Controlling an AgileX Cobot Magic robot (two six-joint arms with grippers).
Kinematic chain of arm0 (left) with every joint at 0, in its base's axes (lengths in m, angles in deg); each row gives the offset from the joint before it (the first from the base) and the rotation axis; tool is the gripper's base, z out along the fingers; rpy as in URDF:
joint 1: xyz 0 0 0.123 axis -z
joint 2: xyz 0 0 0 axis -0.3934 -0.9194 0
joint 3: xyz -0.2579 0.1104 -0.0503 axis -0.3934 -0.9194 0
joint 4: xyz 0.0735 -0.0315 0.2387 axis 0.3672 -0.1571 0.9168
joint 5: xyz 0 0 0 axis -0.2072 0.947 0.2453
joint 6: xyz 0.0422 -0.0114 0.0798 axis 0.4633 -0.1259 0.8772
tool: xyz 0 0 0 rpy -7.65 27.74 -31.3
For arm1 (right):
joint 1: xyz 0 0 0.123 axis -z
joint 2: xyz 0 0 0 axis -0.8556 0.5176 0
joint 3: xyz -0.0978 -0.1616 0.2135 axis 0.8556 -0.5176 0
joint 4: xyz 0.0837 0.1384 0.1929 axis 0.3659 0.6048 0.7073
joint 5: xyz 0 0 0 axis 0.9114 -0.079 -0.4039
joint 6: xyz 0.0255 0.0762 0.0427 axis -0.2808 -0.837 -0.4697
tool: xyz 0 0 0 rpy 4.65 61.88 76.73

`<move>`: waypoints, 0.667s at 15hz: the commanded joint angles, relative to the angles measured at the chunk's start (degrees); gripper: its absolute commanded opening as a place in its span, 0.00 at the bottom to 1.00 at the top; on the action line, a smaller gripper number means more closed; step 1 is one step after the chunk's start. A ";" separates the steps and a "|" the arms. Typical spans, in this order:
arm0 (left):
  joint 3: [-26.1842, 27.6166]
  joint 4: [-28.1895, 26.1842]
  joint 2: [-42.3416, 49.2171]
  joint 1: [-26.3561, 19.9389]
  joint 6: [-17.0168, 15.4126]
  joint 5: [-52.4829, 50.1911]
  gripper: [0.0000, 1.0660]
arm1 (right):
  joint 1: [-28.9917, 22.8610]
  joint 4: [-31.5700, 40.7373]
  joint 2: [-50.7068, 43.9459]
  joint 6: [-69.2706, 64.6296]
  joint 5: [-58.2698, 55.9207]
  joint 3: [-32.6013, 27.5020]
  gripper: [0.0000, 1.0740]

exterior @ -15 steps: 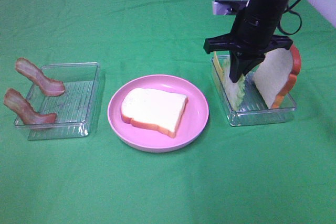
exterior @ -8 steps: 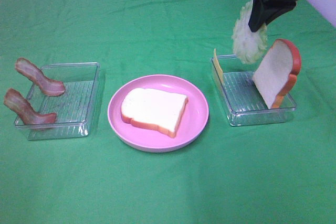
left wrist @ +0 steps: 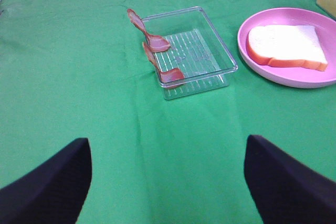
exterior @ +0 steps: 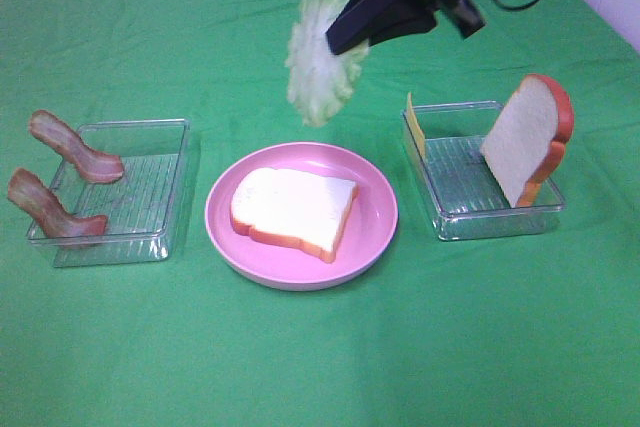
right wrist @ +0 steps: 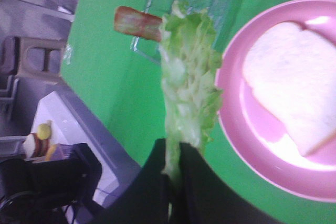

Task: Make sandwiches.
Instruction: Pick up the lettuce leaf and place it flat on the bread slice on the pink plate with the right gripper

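A white bread slice [exterior: 293, 211] with orange-brown crust lies flat on the pink plate [exterior: 378, 209]. My right gripper [exterior: 345, 42] is shut on a green lettuce leaf [exterior: 317, 57] and holds it in the air above the plate's far edge; the leaf [right wrist: 190, 82] hangs from the fingers in the right wrist view. A second bread slice [exterior: 528, 137] leans upright in the right clear tray [exterior: 495, 212], with yellow cheese [exterior: 415, 125] at its left end. Two bacon strips [exterior: 72, 147] [exterior: 50, 209] rest on the left tray [exterior: 140, 197]. My left gripper [left wrist: 165, 182] is open over bare cloth.
Green cloth covers the table. In the left wrist view the bacon tray [left wrist: 202, 51] and the plate [left wrist: 273, 72] lie ahead of the open fingers. Room furniture shows beyond the table edge in the right wrist view.
My right gripper has lifted the lettuce out of the right tray and carried it left, from above the tray to above the plate's far edge. The left arm has not moved.
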 commanded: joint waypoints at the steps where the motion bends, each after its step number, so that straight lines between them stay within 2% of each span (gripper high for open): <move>1: -0.06 -0.29 1.15 0.34 -0.06 -0.57 0.72 | -3.50 6.99 5.10 6.88 0.63 -1.43 0.00; 5: -0.06 -0.29 1.15 0.34 -0.06 -0.57 0.72 | -9.63 7.68 11.92 7.68 4.98 -1.43 0.00; 10: -0.06 -0.29 1.15 0.34 -0.06 -0.57 0.72 | -9.40 5.73 19.08 7.62 11.75 -1.43 0.00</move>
